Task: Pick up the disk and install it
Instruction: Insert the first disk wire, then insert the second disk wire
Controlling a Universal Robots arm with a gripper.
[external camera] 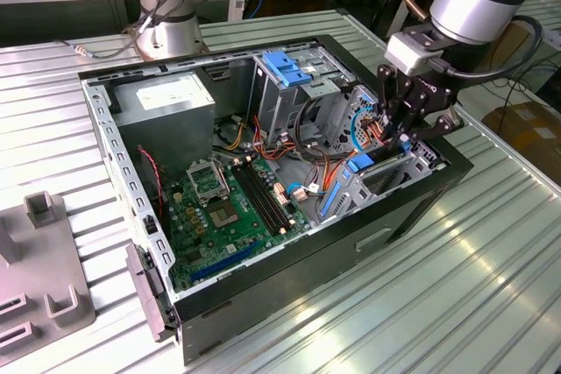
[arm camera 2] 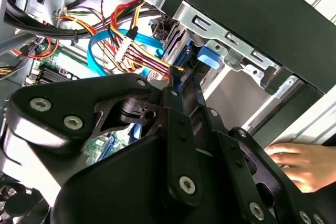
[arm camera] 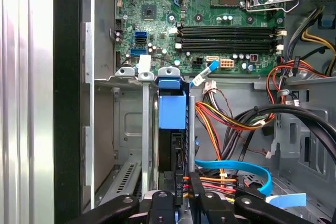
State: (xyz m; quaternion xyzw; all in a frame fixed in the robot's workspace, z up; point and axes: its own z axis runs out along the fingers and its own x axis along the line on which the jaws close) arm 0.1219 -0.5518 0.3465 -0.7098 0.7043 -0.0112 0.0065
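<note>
The disk (external camera: pixel 361 162) stands on edge in the small drive bay at the near right corner of the open computer case (external camera: pixel 421 199). Its bright blue carrier rail (arm camera: pixel 172 111) shows between the bay's metal guides, with the dark drive body below it. My gripper (external camera: pixel 401 137) hangs right over that bay, among the cables. In both wrist views the fingers (arm camera: pixel 181 184) lie close together, and their tips (arm camera 2: pixel 176 85) sit at the disk's dark cable end. I see nothing held between them.
Red, yellow and blue cables (arm camera: pixel 231 129) crowd the space beside the bay. The motherboard (external camera: pixel 228 208), the power supply (external camera: pixel 166 102) and a tall drive cage with a blue bracket (external camera: pixel 285 67) are inside the case. A person's hand (arm camera 2: pixel 304 166) rests outside the case wall. A grey fixture (external camera: pixel 44 260) lies at the exterior view's left.
</note>
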